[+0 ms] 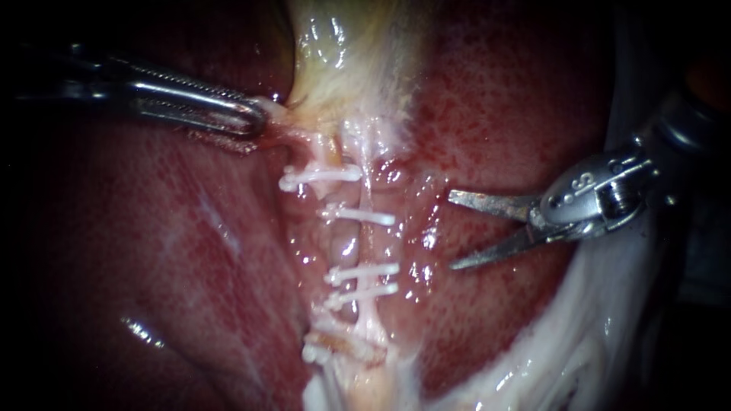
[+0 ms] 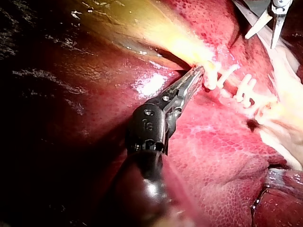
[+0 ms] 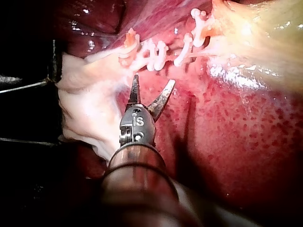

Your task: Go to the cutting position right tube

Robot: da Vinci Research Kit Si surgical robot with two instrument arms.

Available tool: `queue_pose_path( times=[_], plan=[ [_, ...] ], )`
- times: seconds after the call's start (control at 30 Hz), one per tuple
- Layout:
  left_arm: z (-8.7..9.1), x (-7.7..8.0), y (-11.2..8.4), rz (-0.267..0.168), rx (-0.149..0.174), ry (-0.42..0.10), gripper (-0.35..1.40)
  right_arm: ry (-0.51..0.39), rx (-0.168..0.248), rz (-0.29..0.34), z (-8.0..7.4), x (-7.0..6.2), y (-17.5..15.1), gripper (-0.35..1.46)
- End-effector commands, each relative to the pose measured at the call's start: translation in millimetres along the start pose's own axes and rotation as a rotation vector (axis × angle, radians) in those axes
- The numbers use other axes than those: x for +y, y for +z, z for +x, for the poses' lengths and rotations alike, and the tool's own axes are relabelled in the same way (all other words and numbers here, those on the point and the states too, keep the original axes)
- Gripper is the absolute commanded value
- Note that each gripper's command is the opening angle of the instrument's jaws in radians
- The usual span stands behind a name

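Your right instrument (image 1: pixel 451 231) gapes empty; ease its blades astride the right tube (image 1: pixel 369 245) between clips (image 1: pixel 363 272); left instrument (image 1: pixel 255 120) grips tissue (image 1: pixel 277 114).

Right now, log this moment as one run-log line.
left instrument: jaws shut on pale tissue | right instrument: blades open, short of tubes | clips: white, in place | cut: not yet made

White clips (image 1: pixel 364 216), speckled red liver (image 1: pixel 495 114), yellowish gallbladder (image 1: pixel 343 46)

L shaft (image 1: pixel 57 80) in shadow, R shaft (image 1: pixel 689 114) cropped
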Motion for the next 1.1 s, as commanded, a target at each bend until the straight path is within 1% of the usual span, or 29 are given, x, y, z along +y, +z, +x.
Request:
queue_pose_path(
  times=[0.03,0.1,0.2,0.27,0.4,0.53,0.67,0.77,0.87,1.1],
  plan=[
    [0.3,0.1,-0.7,-0.004,-0.001,-0.001,-0.35,0.003,0.006,0.01,0.0,0.0,0.0,1.44],
    [1.0,0.2,-1.8,-0.009,-0.001,-0.005,-0.35,0.006,0.016,0.037,0.1,0.0,0.0,1.44],
    [2.2,0.6,-4.3,0.007,0.002,-0.018,-0.35,0.007,0.02,0.04,0.2,-0.1,0.0,1.44],
    [3.0,1.0,-5.9,0.016,0.015,-0.011,-0.35,0.007,0.021,0.045,0.4,-0.1,0.2,1.44],
    [3.7,1.3,-7.8,0.027,0.028,-0.012,-0.35,0.009,0.03,0.065,0.8,-0.2,0.6,1.44],
    [3.8,1.4,-8.2,0.028,0.034,-0.008,-0.35,0.011,0.043,0.109,1.6,-0.3,1.8,1.44],
    [4.1,1.6,-8.2,0.029,0.041,-0.01,-0.35,0.1,0.06,0.182,2.5,-0.4,3.6,1.44],
    [4.3,1.9,-8.4,0.03,0.041,0.001,-0.35,0.166,0.062,0.23,2.7,-0.7,5.2,1.44],
    [4.4,2.0,-8.4,0.031,0.041,0.006,-0.35,0.226,0.057,0.269,2.6,-1.0,6.8,1.44],
    [4.4,2.1,-8.4,0.031,0.041,0.006,-0.35,0.317,0.04,0.348,1.7,-1.6,9.7,1.42]
  ],
)
